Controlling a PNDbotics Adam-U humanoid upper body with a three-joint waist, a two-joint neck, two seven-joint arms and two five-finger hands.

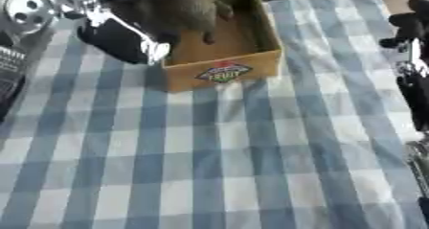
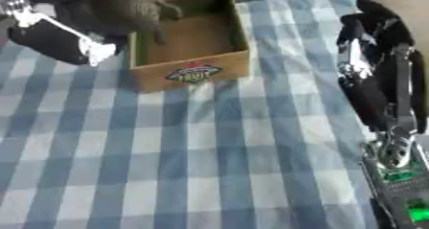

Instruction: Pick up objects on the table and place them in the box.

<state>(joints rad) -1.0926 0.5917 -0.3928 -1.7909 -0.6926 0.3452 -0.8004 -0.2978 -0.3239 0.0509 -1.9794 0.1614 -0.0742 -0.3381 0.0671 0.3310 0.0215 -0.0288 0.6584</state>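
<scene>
While your left hand [image 1: 180,7] hung over the open brown cardboard box [image 1: 222,67], a blurred grey-brown object filled its grasp.
Whether those fingers clamped it, you couldn't tell; your right hand [image 2: 368,27], right of the box, showed fingers indistinctly.

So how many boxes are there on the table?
1. The box sits at the far side of the checked cloth, open side up. The left hand blurs over it and hides part of the inside.
</scene>
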